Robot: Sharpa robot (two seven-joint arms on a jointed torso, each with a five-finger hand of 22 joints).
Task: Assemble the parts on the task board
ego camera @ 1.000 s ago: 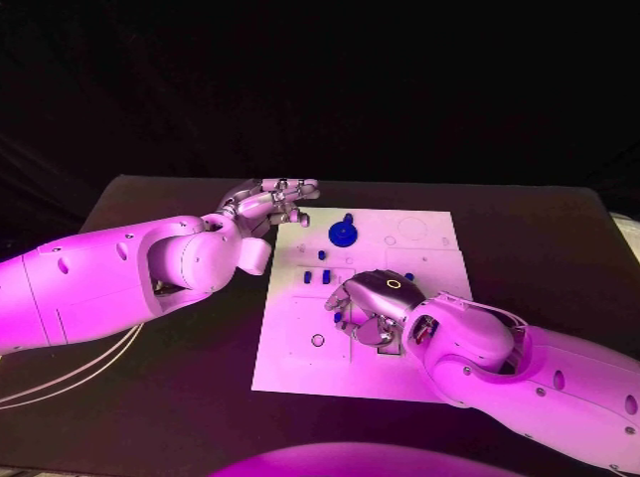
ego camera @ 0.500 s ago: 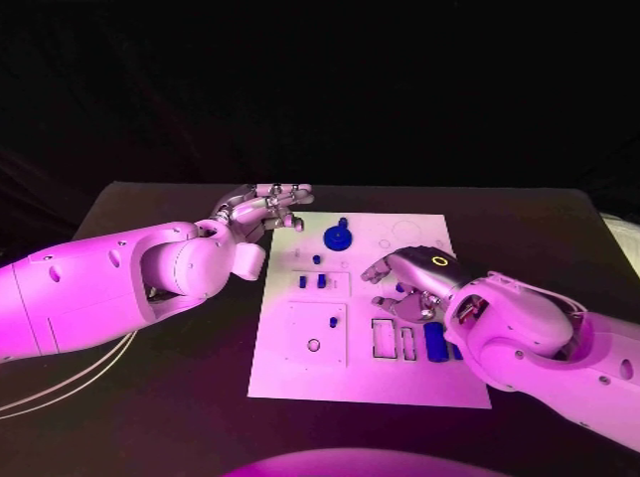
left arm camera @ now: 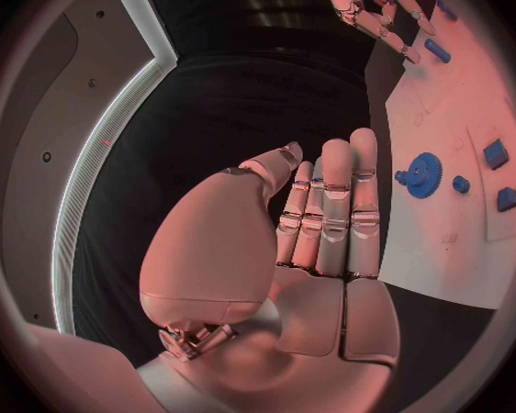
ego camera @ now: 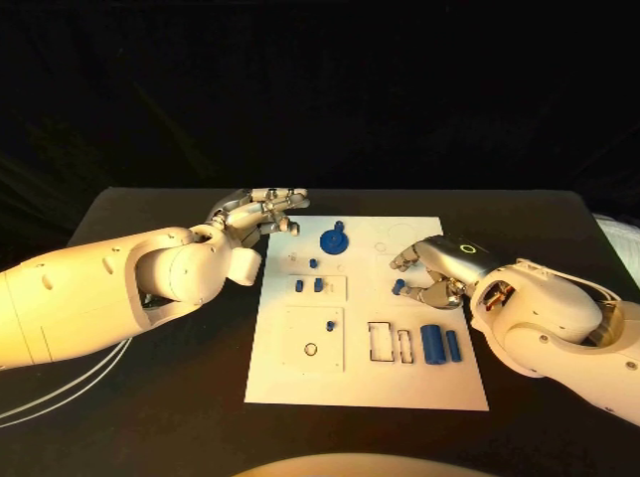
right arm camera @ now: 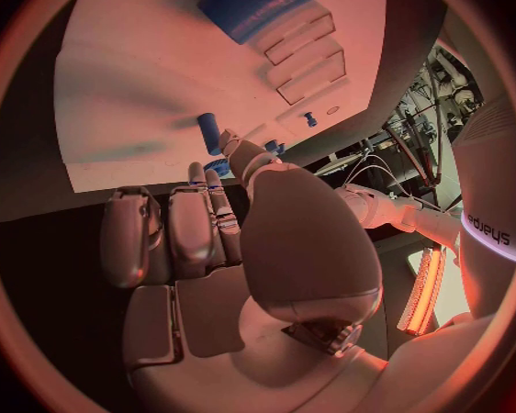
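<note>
Task board (ego camera: 299,383), a white plate, lies flat in the middle of the black bench (ego camera: 148,397), long side running from the near edge toward the far edge. Blue gear (ego camera: 335,238) sits near the board's far edge, left of centre. Small blue pegs (ego camera: 307,285) stand in a raised square below it, toward the board's left side. Two blue cylinders (ego camera: 439,344) lie side by side near the board's right edge, next to two outlined rectangular slots (ego camera: 394,342). One more blue part (ego camera: 400,288) is just beside the right hand's fingers; whether they touch it I cannot tell.

Left hand (ego camera: 267,212) hovers over the bench at the board's far left corner, fingers extended and close together, holding nothing; the left wrist view shows the fingers (left arm camera: 332,206) straight, the gear (left arm camera: 421,173) off to one side.

Right hand (ego camera: 437,268) is over the right side of the board, fingers curled downward. In the right wrist view the fingers (right arm camera: 201,220) bend in with nothing seen between them, a blue peg (right arm camera: 208,132) standing just beyond the tips.
</note>
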